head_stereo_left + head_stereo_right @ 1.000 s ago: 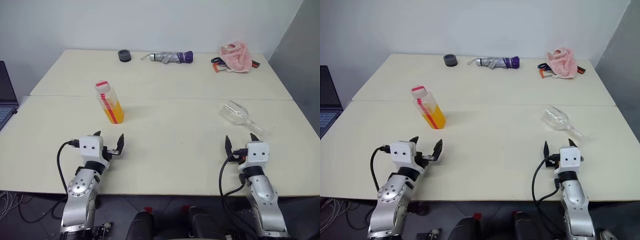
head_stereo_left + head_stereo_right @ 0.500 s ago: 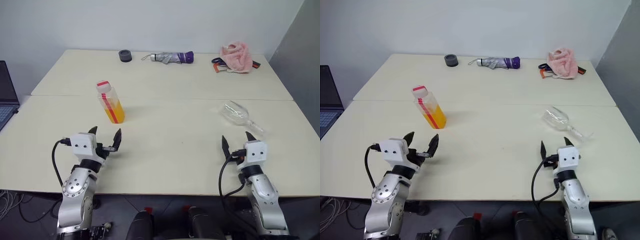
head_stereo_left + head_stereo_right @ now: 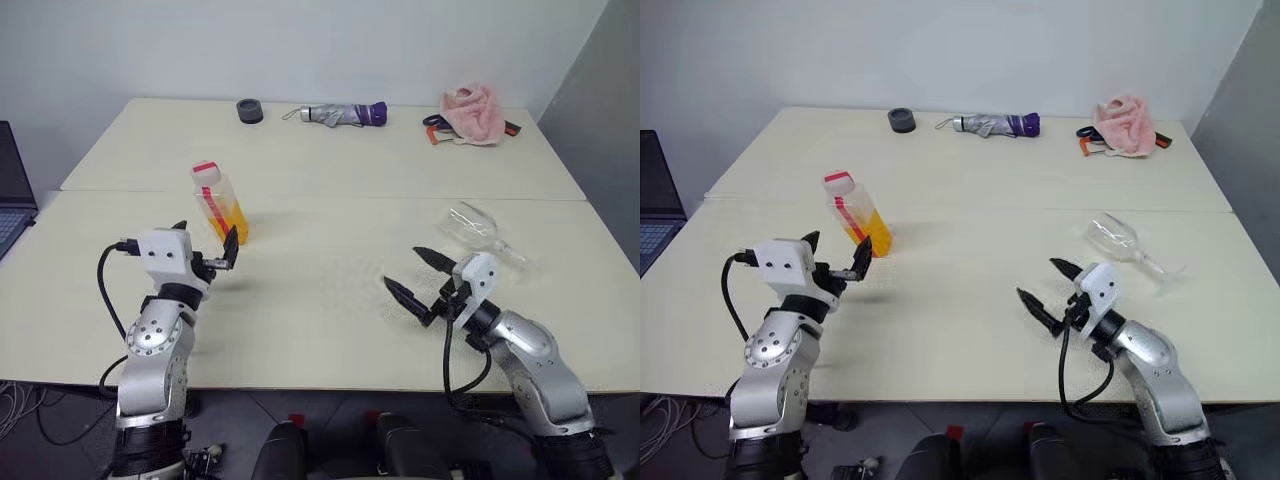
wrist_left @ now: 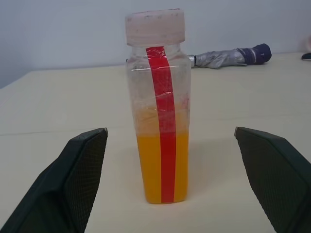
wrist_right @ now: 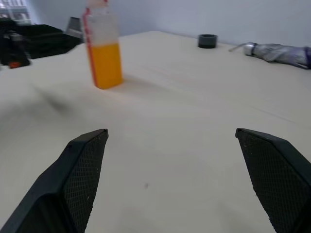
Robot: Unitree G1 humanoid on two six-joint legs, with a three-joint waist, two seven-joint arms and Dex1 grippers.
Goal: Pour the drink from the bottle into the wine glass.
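The bottle (image 3: pixel 218 205) stands upright on the left half of the table (image 3: pixel 330 290), with its pink cap on and a red stripe down its side. The orange drink (image 4: pixel 150 165) fills about its lower half. My left gripper (image 3: pixel 206 240) is open just in front of the bottle, raised off the table, its fingers apart on either side and not touching it. The wine glass (image 3: pixel 475 228) lies on its side at the right, empty. My right gripper (image 3: pixel 405 270) is open, turned toward the left, a short way from the glass on its near left.
Along the table's far edge lie a folded grey and purple umbrella (image 3: pixel 340 114), a small black round object (image 3: pixel 249 111) and a pink cloth (image 3: pixel 472 112) on a red and black tool. A laptop (image 3: pixel 10 190) sits off the left edge. A seam (image 3: pixel 400 197) crosses the table.
My left gripper has risen and come closer to the bottle. The right gripper has lifted and swung to the left, away from the glass. Both stayed open.
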